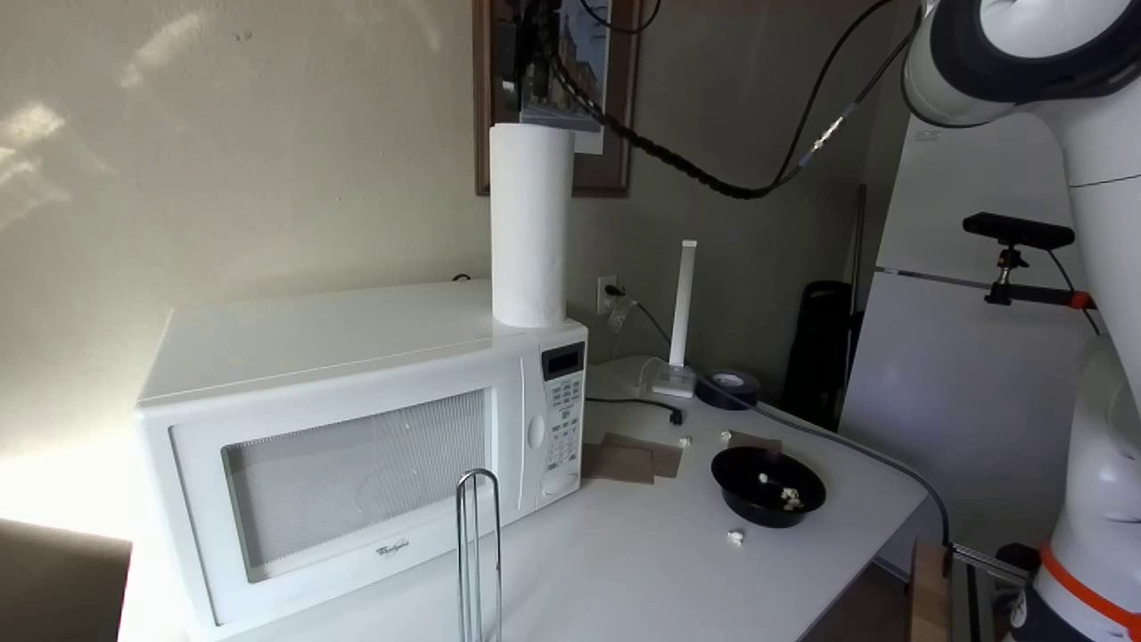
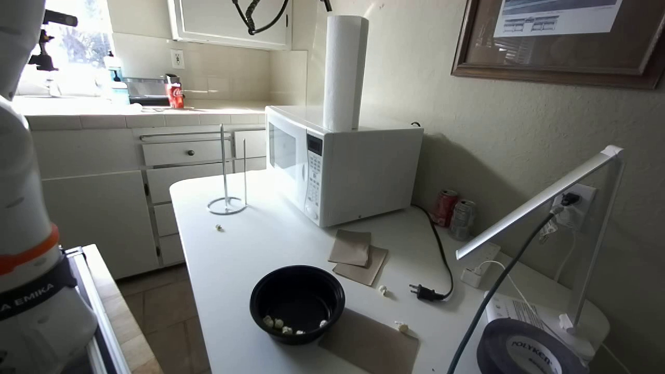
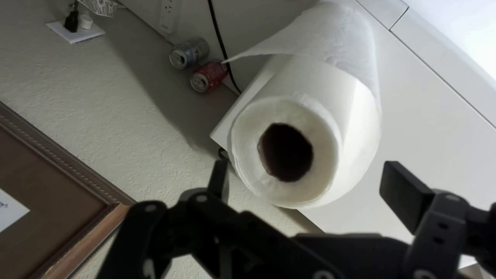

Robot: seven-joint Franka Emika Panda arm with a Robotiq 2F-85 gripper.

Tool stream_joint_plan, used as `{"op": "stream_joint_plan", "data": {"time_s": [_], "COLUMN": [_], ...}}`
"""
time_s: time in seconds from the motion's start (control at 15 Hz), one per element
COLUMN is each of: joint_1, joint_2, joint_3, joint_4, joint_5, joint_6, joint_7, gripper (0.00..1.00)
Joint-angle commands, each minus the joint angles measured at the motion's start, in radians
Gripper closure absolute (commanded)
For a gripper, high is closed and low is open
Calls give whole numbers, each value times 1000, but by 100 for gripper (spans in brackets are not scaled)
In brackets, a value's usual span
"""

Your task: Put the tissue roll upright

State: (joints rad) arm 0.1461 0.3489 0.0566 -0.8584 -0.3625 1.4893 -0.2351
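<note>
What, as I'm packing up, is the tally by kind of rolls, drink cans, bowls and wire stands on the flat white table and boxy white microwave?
Rolls: 2 (cylindrical white paper tissue roll, round dark tape roll)
Drink cans: 2 (red metal drink can, silver metal drink can)
Bowls: 1 (round black bowl)
Wire stands: 1 (upright chrome stand)
Total: 6

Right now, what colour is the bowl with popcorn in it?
Black, inside and out; the popcorn bowl shows best in an exterior view.

Tissue roll (image 1: 532,223) is up on the microwave (image 1: 365,473), that's sitting on the desk (image 1: 624,562), and there's some popcorn (image 1: 791,496) in the bowl (image 1: 756,513).
</note>
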Motion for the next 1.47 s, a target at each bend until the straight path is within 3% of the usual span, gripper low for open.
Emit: {"op": "stream_joint_plan", "data": {"time_s": [0.0,0.27,0.8,1.4], "joint_1": [-17,-54,-142,-157], "joint_2": [-36,-133,-386,-625], "joint_3": [11,15,-24,-57], "joint_4": [-2,-92,-427,-811], "joint_5": [62,197,404,421], "joint_6": [5,94,248,328], "joint_7": [16,23,-11,-30], "gripper": [0,0,0,0]}}
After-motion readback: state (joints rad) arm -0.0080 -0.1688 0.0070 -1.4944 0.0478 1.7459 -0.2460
